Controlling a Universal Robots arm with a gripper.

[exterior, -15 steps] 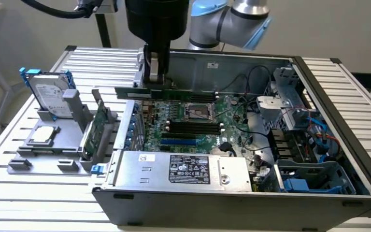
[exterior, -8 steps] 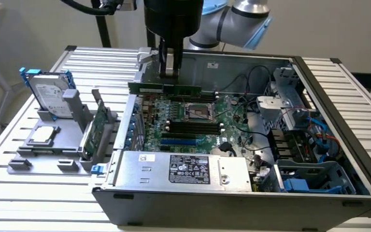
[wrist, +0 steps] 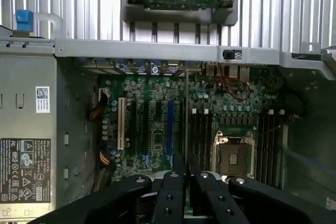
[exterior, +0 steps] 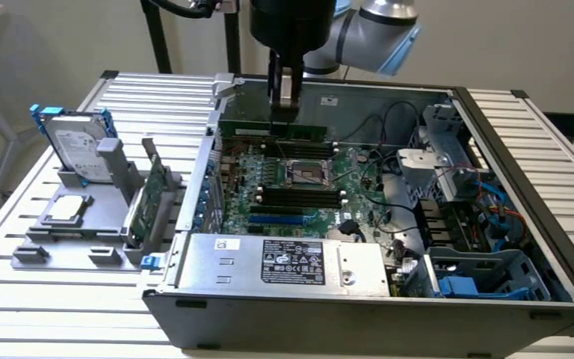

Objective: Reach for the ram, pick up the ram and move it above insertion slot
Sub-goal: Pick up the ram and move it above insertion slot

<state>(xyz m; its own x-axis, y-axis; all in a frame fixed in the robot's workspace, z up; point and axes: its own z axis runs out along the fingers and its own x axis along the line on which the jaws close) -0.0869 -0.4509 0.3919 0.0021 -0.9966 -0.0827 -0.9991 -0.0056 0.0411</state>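
Note:
My gripper (exterior: 285,118) hangs over the far side of the open computer case and is shut on the ram (exterior: 267,129), a long thin green stick held level and lengthwise just above the motherboard (exterior: 297,179). In the wrist view the two black fingers (wrist: 170,192) pinch the ram (wrist: 186,124), seen edge-on as a thin line running over the board. It lies beside the black memory slots (wrist: 200,135) next to the CPU socket (wrist: 231,156). More memory slots (exterior: 297,196) sit on the near side of the socket.
A grey fixture (exterior: 68,232) at the exterior view's left holds a hard drive (exterior: 75,146) and a wider green expansion card (exterior: 147,196). The power supply (exterior: 282,262) fills the case's near side. Cables and a drive cage (exterior: 457,149) crowd the exterior view's right.

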